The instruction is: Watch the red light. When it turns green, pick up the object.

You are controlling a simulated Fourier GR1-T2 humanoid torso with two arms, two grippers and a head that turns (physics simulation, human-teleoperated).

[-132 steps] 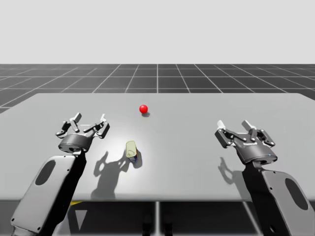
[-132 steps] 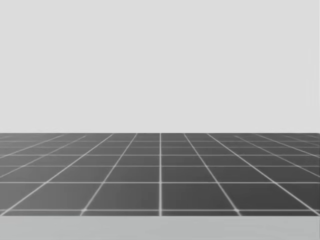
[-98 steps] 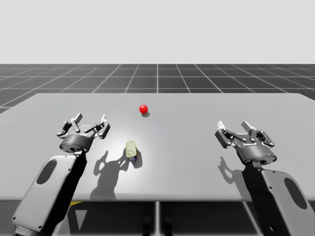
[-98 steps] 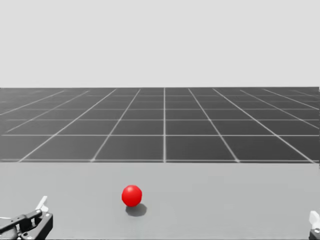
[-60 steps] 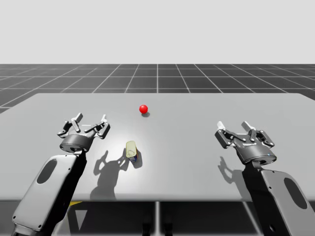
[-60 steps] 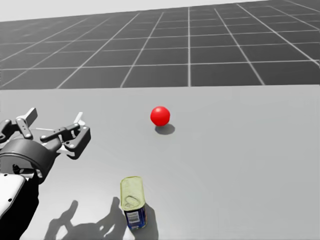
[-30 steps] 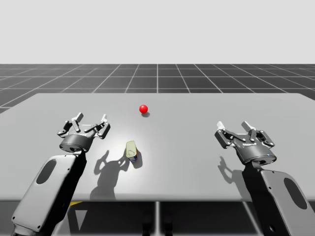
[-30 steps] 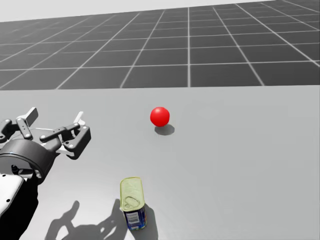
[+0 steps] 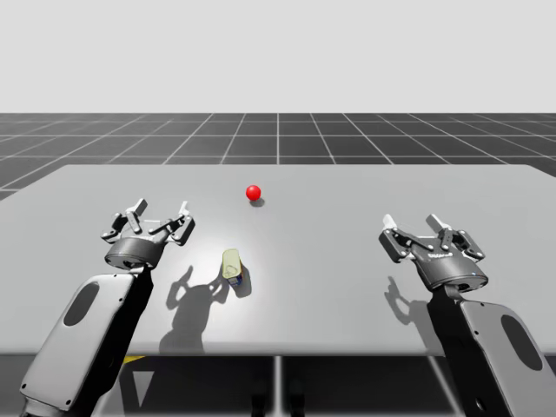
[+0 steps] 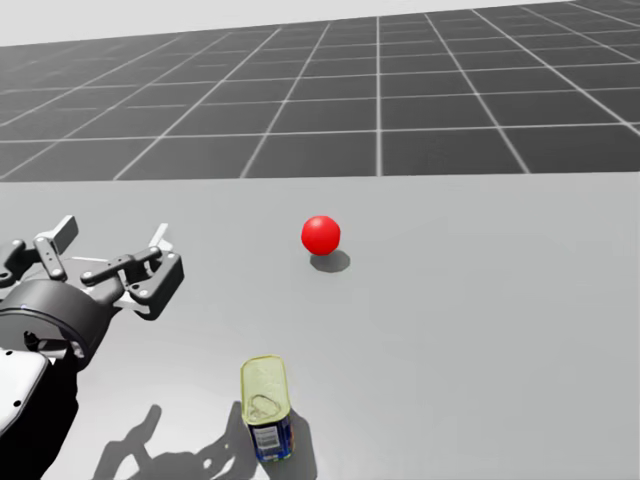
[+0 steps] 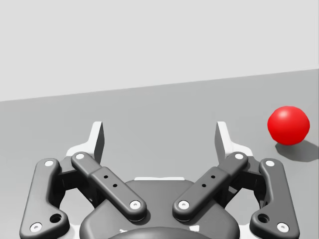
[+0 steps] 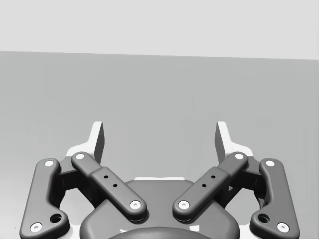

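Observation:
The light is a red ball [image 9: 253, 192] [image 10: 320, 233] [image 11: 288, 125] resting on the grey table [image 9: 347, 234] toward the back. An oblong can [image 9: 231, 265] [image 10: 265, 405] with a pale yellow-green pull-tab lid and blue side stands on the table nearer me. My left gripper [image 9: 156, 221] [image 10: 108, 257] [image 11: 159, 142] hovers open to the left of the can, the red ball ahead and to its right. My right gripper [image 9: 420, 230] [image 12: 159, 142] hangs open far to the right, nothing between its fingers.
Beyond the table's far edge [image 9: 278, 165] lies a dark gridded floor. The arms and the can cast shadows [image 9: 195, 300] on the table toward me.
My head turned down and to the left between the oldest frames and a second ago, bringing the ball, can and left gripper into sight. The ball stays red; arms and can are unmoved.

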